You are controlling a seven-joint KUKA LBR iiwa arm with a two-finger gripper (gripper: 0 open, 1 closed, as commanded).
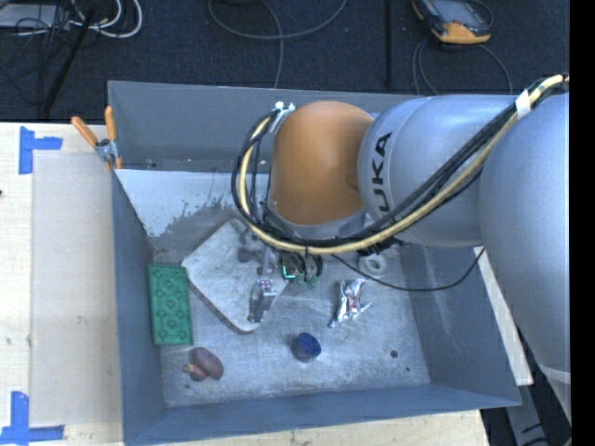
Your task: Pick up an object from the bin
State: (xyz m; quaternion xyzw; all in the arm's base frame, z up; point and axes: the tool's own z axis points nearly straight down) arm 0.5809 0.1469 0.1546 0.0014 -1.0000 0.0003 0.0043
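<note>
**A:** Where are you just now?

**B:** I am the gripper (263, 297), down low near the middle of the bin (177, 128). I am just below the arm's orange cover (311, 161), and the arm comes in from the right.

**A:** What lies under you?

**B:** A flat, pale grey plate (216, 269) lies on the bin floor, a little left of the middle. I am over its lower right edge, by the rounded corner. I cannot tell whether I touch it.

**A:** Are you open or closed? Have you got hold of anything?

**B:** I cannot tell either way. The cover and the cables hide too much of me from above.

**A:** What else is near?

**B:** A green studded brick (170, 305) lies flat just to the left of the plate, with its long side running toward the front wall. A crumpled bit of foil (349, 303) is near me on the right, apart from the plate. A small blue cap (306, 346) sits in front of me, toward the near wall. A brown lump (204, 365) lies in the front left corner, just below the brick.
</note>
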